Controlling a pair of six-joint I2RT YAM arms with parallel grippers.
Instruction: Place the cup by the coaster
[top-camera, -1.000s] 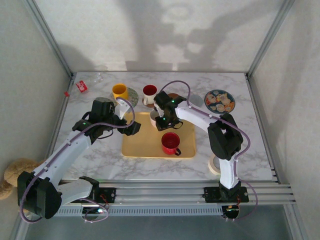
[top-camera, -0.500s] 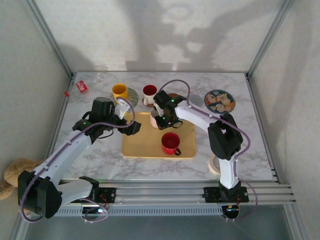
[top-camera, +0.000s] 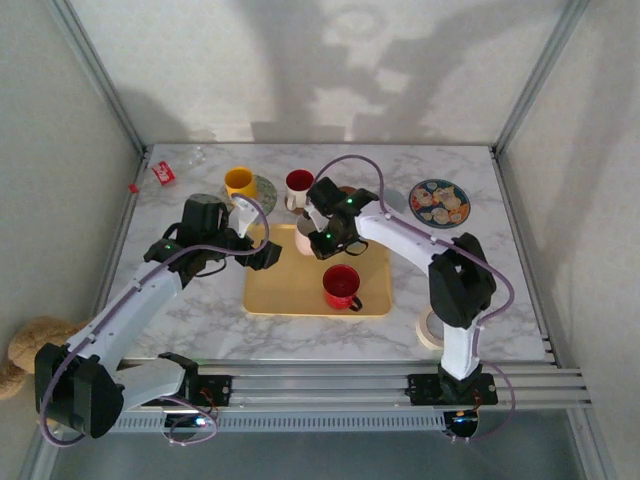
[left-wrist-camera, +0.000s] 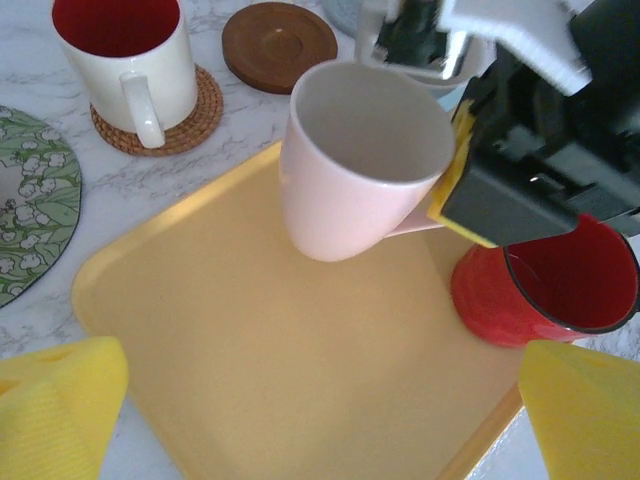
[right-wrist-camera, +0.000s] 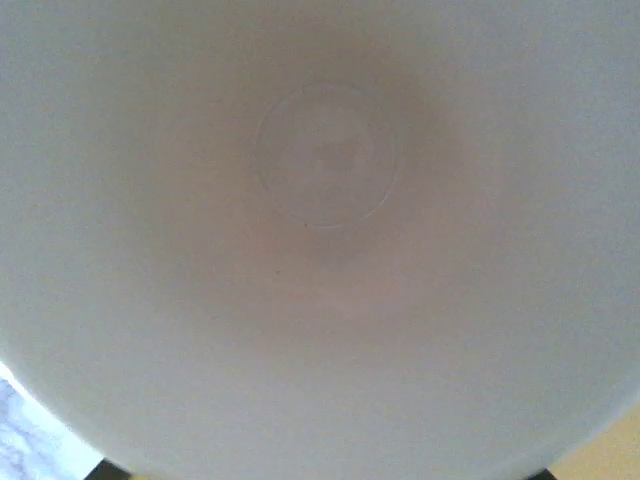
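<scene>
- Left fingers (left-wrist-camera: 60, 395): spread wide, grasping nothing, hovering over the left edge of the yellow tray (left-wrist-camera: 250, 350). Low risk. Keep them parked so they don't meet the other arm over the tray.
- White mug (left-wrist-camera: 125, 60) sits on the woven coaster (left-wrist-camera: 195, 115). The brown wooden coaster (left-wrist-camera: 278, 45) just beside it on the counter (left-wrist-camera: 30, 75) is bare, and I judge that 1 your target. The 2 coasters lie close together, so a set-down that drifts left could knock the white mug.
- Pink cup (left-wrist-camera: 355, 165): in the air, clear of the tray, tilted with its mouth up. If you lower it at that tilt it could land on its base edge and topple.
- Right fingers (left-wrist-camera: 452, 175): clenched on the pink cup at its handle side, with the exact purchase hidden. A 1-sided hold may let the cup swivel during the carry.
- Red mug (left-wrist-camera: 545, 290): on the tray, just below the right wrist. A low retreat could clip it.
</scene>
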